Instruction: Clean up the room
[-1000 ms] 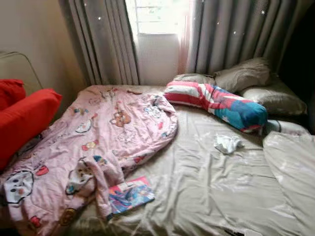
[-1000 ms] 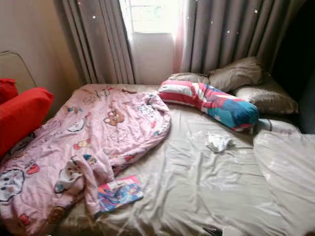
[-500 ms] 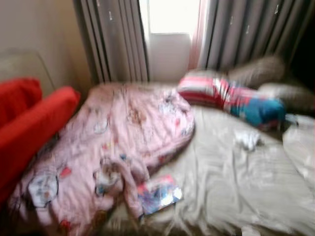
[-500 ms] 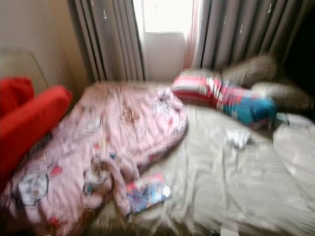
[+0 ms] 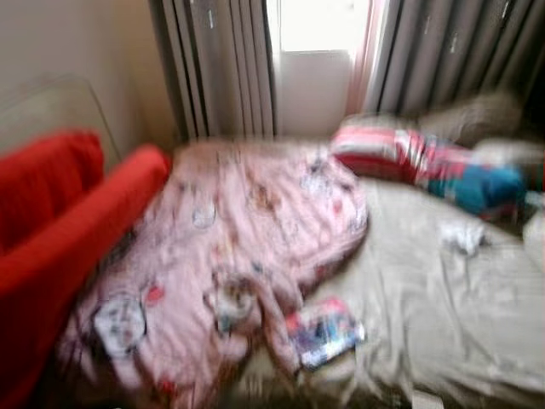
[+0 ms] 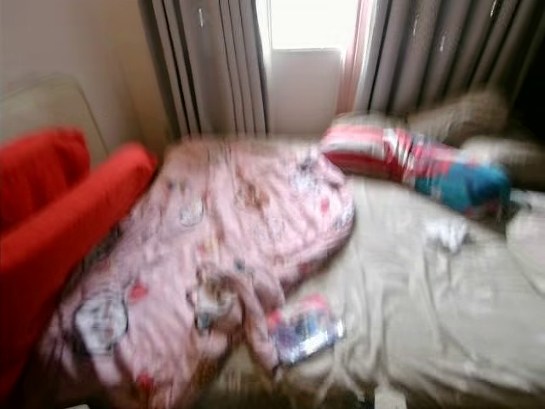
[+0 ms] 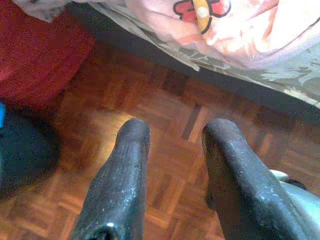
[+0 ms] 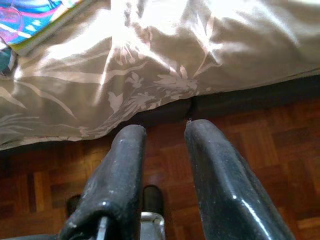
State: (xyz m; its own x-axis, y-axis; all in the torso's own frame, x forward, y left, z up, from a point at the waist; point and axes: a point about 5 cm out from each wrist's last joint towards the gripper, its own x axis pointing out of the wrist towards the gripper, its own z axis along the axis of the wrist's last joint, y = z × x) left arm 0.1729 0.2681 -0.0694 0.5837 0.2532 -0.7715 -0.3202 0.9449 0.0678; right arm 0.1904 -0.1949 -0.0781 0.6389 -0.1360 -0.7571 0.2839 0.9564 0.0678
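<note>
A bed (image 5: 443,332) stands before the window (image 5: 315,25), with curtains (image 5: 217,68) at both sides of it. On the left half of the bed lies a blanket (image 5: 230,247). A book (image 5: 325,331) lies at the front of the bed, touching the right edge of the blanket. A long bolster (image 5: 426,162) lies at the back right, with pillows (image 6: 464,111) behind it. A small crumpled cloth (image 5: 462,236) lies before the bolster. Left of the bed is a sofa (image 5: 60,230). Both grippers hang low over the floor (image 7: 165,150), beside the bed edge.

L end effector (image 7: 172,132): 2 long black fingers, rounded tips, scuffed matte w/ grey wear marks, silver part at base | R end effector (image 8: 161,134): 2 long black fingers, glossier, rounded tips, silver metal bit between bases
</note>
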